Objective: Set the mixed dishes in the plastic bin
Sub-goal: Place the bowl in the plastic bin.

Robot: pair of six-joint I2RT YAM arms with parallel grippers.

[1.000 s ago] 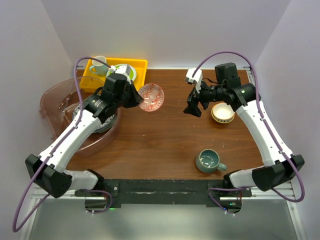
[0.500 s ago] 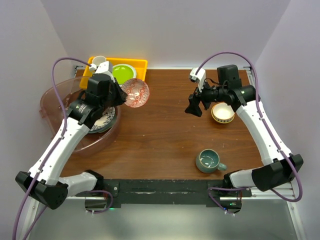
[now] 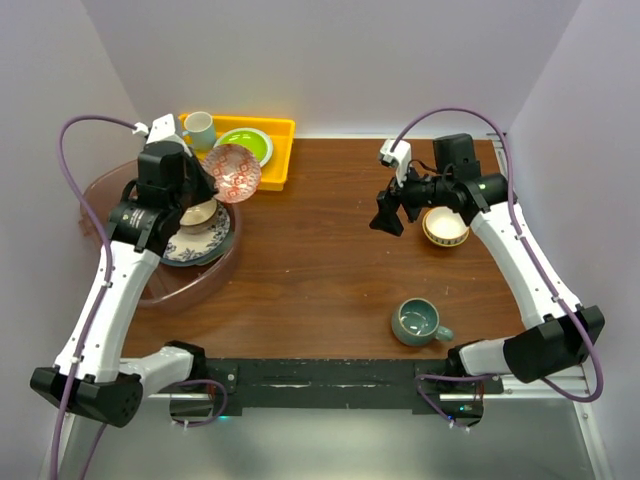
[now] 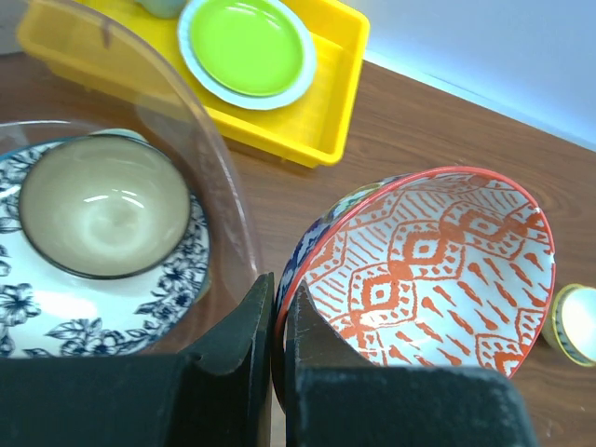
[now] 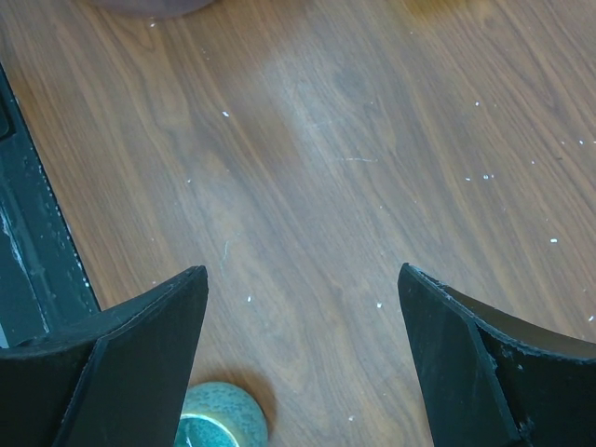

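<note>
Brown wooden table (image 3: 320, 270): left tool (image 4: 277, 296) clenched on the rim of the red-and-white patterned ceramic bowl (image 4: 419, 270), above the far right edge of the round transparent pinkish plastic bin (image 3: 100, 195). Right tool (image 5: 303, 279) released. An edge grip may slip, and the bowl could strike the bin wall.

No text, label, brand, number or sign can be read in any view (the marks on the round red-and-white patterned dish (image 4: 419, 270) are diamonds and zigzags, and those on the blue-and-white flowered round plate (image 4: 65, 326) are blossoms: ornament, not writing).
</note>
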